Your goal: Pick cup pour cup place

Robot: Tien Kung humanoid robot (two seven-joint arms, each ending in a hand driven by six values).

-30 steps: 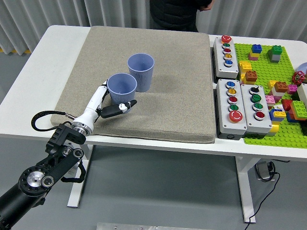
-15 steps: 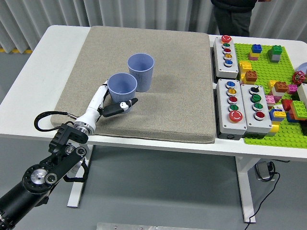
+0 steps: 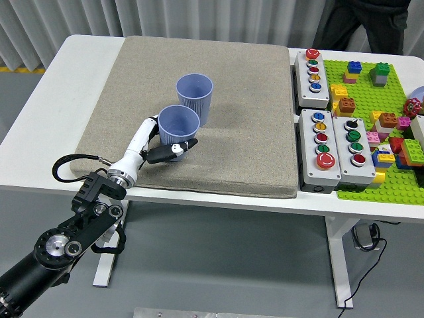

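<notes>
Two ribbed blue-grey cups stand on a beige mat (image 3: pixel 238 99). The far cup (image 3: pixel 195 98) stands upright near the mat's middle. The near cup (image 3: pixel 178 126) is upright just in front and left of it, almost touching it. My left hand (image 3: pixel 163 144) is shut on the near cup, its white and black fingers wrapped round the cup's lower part. My left arm comes in from the lower left. The near cup is empty; I cannot see into the far cup well enough to tell its contents. My right arm is out of view.
Three grey button boxes (image 3: pixel 320 158) lie right of the mat. A green baseplate (image 3: pixel 361 179) with several coloured bricks lies at the far right. A person in dark clothes (image 3: pixel 371 20) stands at the table's far right side.
My left hand has moved the near cup to the right, closer to the far cup. The person has walked from the far middle to the far right.
</notes>
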